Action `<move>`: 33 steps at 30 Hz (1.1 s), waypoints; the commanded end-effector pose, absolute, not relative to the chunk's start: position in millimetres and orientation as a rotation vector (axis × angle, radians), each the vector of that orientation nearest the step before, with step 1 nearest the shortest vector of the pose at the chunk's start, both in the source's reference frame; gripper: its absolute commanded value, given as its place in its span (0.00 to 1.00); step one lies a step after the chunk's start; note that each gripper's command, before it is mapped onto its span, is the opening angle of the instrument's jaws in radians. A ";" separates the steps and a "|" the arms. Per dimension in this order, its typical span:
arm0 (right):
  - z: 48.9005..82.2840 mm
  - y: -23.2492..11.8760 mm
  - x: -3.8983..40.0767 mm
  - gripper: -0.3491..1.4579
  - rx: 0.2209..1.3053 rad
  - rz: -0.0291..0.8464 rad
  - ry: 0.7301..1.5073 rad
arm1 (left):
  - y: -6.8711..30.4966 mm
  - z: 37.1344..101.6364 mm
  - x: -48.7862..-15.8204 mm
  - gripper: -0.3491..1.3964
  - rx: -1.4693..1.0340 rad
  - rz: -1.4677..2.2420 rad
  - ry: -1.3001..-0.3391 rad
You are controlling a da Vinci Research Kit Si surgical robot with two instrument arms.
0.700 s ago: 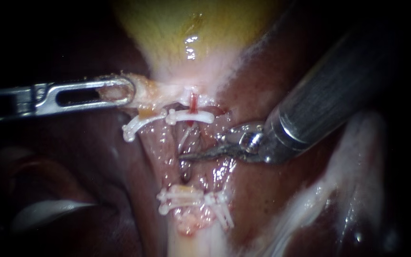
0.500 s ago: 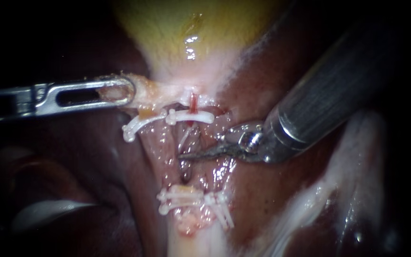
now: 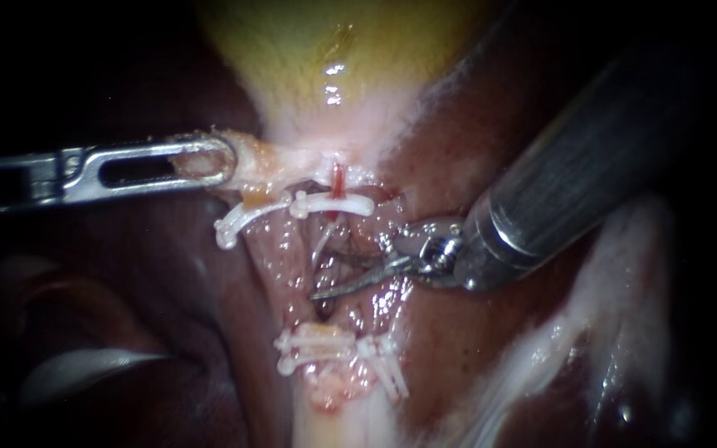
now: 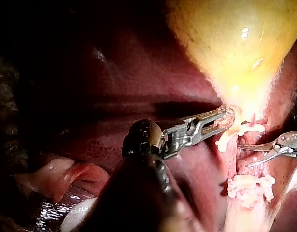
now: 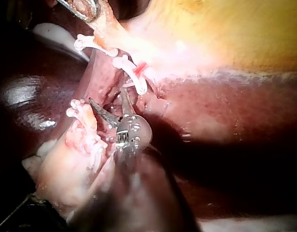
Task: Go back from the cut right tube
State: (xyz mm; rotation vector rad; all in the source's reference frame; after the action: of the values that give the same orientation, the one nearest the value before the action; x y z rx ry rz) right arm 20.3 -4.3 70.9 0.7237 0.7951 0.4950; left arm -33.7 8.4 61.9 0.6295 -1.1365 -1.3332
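endoscope view: right instrument (image 3: 324, 272) enters from the upper right. its two thin blades stand apart with a narrow gap showing and nothing gripped between them. the lower blade points at the wet tissue between the clip sets, and the upper blade lies just under the upper clips (image 3: 334, 203). the right tube (image 3: 322, 241) shows as a pale strand running down from the upper right clip toward the lower clips (image 3: 325, 347). the blade tips sit just beside it, and i cannot tell if they touch it. the cut ends are not clearly resolved.

left instrument (image 3: 213, 159) comes in from the left. its slotted jaws are closed on a pale tag of tissue at the neck of the gallbladder (image 3: 334, 50), just above the left upper clip. dark liver (image 3: 458, 332) lies on both sides.

right wrist view: same blades (image 5: 107, 96) in a narrow v between the two clip groups.

left wrist view: jaws (image 4: 224, 117) clamped on the neck tissue, with the right instrument (image 4: 245, 155) beyond them, well apart.
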 end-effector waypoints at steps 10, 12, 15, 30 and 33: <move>70.5 -4.7 20.0 0.97 0.678 0.405 0.852 | 8.4 61.9 -33.6 0.00 0.629 -1.333 -1.136; 70.4 -4.8 19.9 0.99 0.649 0.373 0.883 | 8.4 62.0 -33.6 0.00 0.629 -1.333 -1.137; 70.1 -5.0 19.5 0.99 0.600 0.312 0.924 | 8.4 62.0 -33.6 0.00 0.630 -1.332 -1.137; 65.8 -2.5 14.1 0.99 0.430 0.197 0.997 | 8.4 62.3 -33.6 0.00 0.630 -1.331 -1.137; 64.6 -2.0 12.6 0.99 0.403 0.194 0.997 | 8.4 62.4 -33.5 0.00 0.630 -1.331 -1.137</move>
State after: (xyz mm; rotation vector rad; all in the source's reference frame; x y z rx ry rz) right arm 12.2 -1.9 64.3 0.3994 0.9979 0.1975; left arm -33.6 8.4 62.5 0.6298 -1.1367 -1.3311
